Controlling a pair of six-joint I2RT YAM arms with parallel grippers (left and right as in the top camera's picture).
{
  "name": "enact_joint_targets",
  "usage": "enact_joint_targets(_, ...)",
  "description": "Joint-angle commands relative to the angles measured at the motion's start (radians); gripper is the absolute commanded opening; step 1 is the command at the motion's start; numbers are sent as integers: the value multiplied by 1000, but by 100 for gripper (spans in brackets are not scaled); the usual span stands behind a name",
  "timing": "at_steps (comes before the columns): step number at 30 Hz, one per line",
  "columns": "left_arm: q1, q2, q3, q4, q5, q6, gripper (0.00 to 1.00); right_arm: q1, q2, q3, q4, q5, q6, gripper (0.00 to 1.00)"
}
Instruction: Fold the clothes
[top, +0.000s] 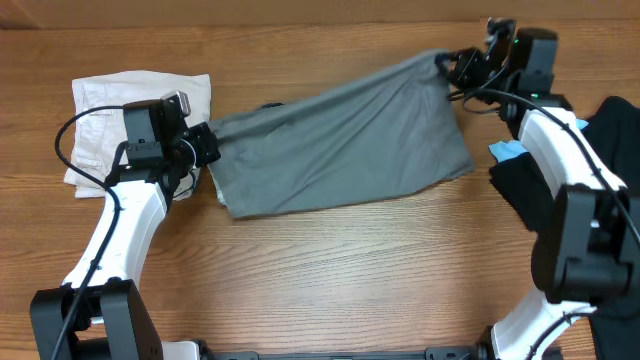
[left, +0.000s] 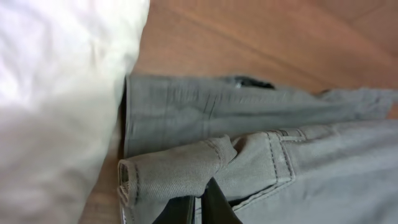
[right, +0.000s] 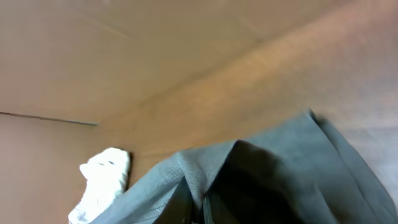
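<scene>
Both grippers holding the grey shorts (top: 340, 140), spread flat on the table (top: 350, 280).
My left gripper (top: 205, 143) is pinched tight on a bunched waistband fold, just beside the cream shorts (top: 100, 110). Farther out, my right gripper (top: 450, 65) is clamped on the shorts' opposite far corner. A black garment (top: 620, 140) and a light-blue garment (top: 510, 150) lie at right.
</scene>
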Motion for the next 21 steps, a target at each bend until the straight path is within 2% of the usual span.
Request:
enact_joint_targets(1,6,4,13,16,-24,-16,6,-18,-9,13,14,73,-6,4)
enact_joint_targets(3,6,9,13,23,-44,-16,13,-18,5,13,8,120,-7,4)
enact_joint_targets(5,6,20,13,33,-50,-16,14,-18,19,13,8,122,-6,4)
enact_joint_targets(11,6,69,13,106,-43,-42,15,-8,49,13,25,134,-6,4)
enact_joint_targets(12,6,76,13,113,-41,-56,15,-7,51,13,27,134,-6,9)
enact_joint_targets(13,6,82,13,112,-42,-82,15,-5,53,13,24,133,-7,27)
enact_joint_targets(14,6,85,13,112,-39,-97,18,-5,53,13,18,134,-7,59)
enact_joint_targets(15,6,85,13,112,-24,-99,22,-5,53,13,4,134,-7,77)
enact_joint_targets(16,6,84,13,109,-16,-94,26,-5,53,13,-6,134,-7,84)
enact_joint_targets(17,6,83,13,100,-3,-90,34,-6,53,13,-23,134,-7,87)
enact_joint_targets(21,6,82,13,32,10,-89,48,-24,52,13,-99,133,-7,87)
